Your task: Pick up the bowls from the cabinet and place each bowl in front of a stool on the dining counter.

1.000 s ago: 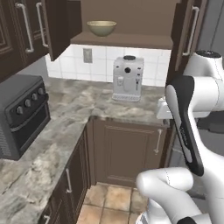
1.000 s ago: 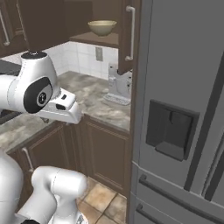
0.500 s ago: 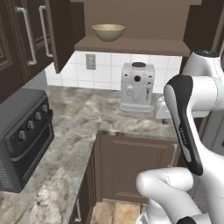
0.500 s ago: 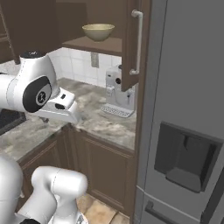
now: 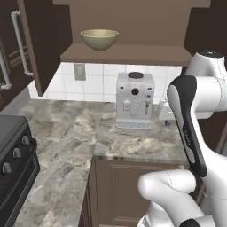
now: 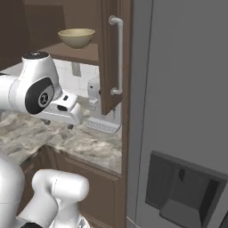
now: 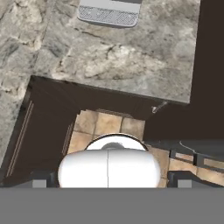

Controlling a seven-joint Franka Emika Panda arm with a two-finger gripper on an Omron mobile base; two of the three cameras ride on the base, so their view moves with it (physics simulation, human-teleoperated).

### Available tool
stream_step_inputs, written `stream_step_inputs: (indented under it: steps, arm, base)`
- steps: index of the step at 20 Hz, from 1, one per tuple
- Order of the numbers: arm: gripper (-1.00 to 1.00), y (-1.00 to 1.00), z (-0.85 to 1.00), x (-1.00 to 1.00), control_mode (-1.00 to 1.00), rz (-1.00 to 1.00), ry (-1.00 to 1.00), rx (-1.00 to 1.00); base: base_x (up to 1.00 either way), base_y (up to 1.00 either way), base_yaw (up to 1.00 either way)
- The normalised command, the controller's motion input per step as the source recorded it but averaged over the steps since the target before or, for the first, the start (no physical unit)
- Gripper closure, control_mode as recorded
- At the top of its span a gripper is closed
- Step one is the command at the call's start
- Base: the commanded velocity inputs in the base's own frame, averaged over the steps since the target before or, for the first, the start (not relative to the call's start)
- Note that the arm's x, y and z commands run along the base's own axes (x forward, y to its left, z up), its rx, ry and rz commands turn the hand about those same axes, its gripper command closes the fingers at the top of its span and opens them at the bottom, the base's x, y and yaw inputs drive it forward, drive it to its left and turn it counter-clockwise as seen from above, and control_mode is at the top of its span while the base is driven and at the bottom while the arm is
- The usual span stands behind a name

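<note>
A pale olive-beige bowl [image 5: 99, 39] [image 6: 76, 37] stands on the shelf [image 5: 133, 54] of the open dark brown wall cabinet, near its left end. The cabinet's doors [image 5: 41, 44] [image 6: 113, 53] are swung wide. My gripper [image 6: 58, 124] [image 7: 111, 183] hangs well below the shelf, over the floor just short of the marbled worktop, and points down. Its fingertips [image 7: 39, 181] stand wide apart, open, with nothing between them. The dining counter and stools are out of view.
A white coffee machine [image 5: 134, 99] stands on the marbled worktop [image 5: 66, 133] under the shelf. A black toaster oven [image 5: 13, 164] sits at the left. A tall grey fridge [image 6: 187, 111] stands close on the right. Brown base cabinets and tiled floor [image 7: 103, 124] lie below.
The whole picture has shifted: the base has driven closer to the cabinet, so bowl, shelf and coffee machine look larger. The arm keeps its pose and the gripper stays open.
</note>
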Motion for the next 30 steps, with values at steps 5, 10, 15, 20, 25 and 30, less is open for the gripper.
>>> stream_step_inputs:
  steps: [5, 10, 15, 20, 25, 30]
  arm:
    - [-1.0, 0.0, 0.0, 0.0, 1.0, 0.0, 0.0, 0.0]
    - [-1.0, 0.0, 0.0, 0.0, 1.0, 0.0, 0.0, 0.0]
    - [-1.0, 0.0, 0.0, 0.0, 1.0, 0.0, 0.0, 0.0]
    - [-1.0, 0.0, 0.0, 0.0, 1.0, 0.0, 0.0, 0.0]
    - [-1.0, 0.0, 0.0, 0.0, 1.0, 0.0, 0.0, 0.0]
    - [-1.0, 0.0, 0.0, 0.0, 1.0, 0.0, 0.0, 0.0]
  base:
    - [0.57, 0.5, -0.19]
    - [0.53, 0.32, -0.17]
    - [0.62, 0.02, -0.14]
    - [0.68, 0.0, -0.08]
    - [0.74, 0.0, -0.02]
    - [0.97, 0.0, -0.02]
